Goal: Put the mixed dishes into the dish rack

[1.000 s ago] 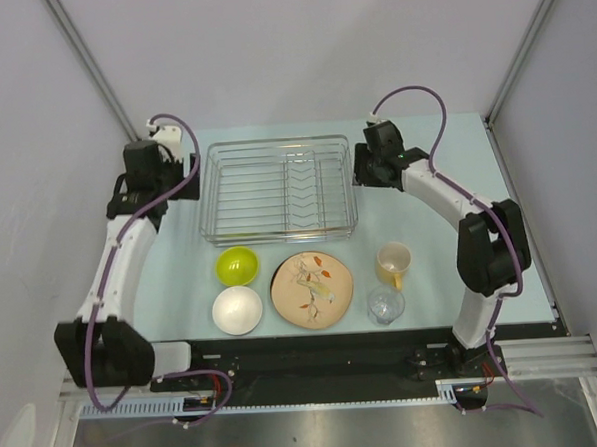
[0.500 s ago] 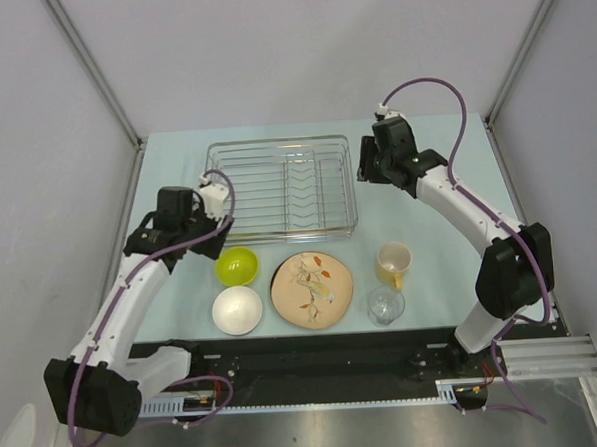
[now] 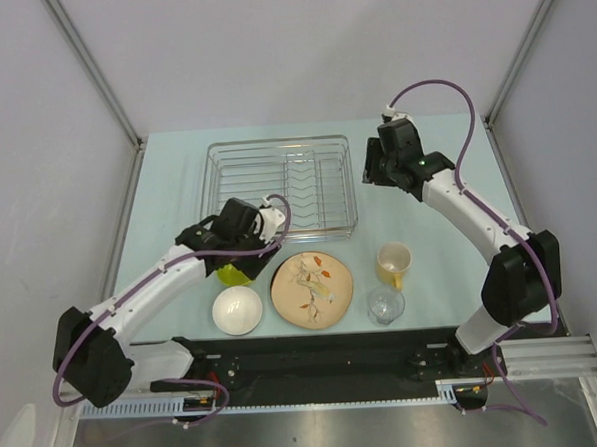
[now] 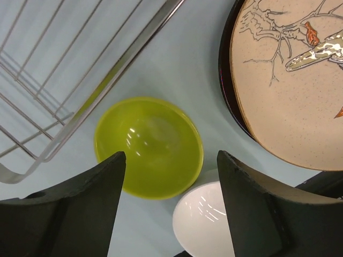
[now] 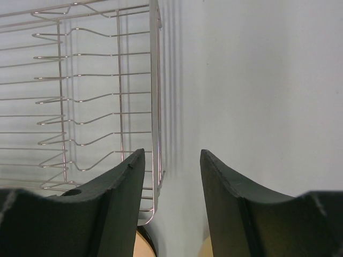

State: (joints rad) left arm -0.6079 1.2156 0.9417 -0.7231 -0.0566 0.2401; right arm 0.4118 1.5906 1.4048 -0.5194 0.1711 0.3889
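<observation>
Lime-green bowl [image 4: 148,147] outside dish rack [image 3: 279,187], under parted L hand [image 4: 170,158]; R hand [image 5: 171,155] parted too.

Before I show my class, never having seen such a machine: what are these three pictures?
Two robot arms stand at a table, each ending in a two-finger gripper. One picture looks down from above; the other two come from wrist cameras. On the table: a wire rack, a green bowl, a white bowl, a patterned plate, a yellow mug and a glass. The left gripper hangs open over the green bowl; the right gripper is open beside the rack. Neither holds anything.
</observation>
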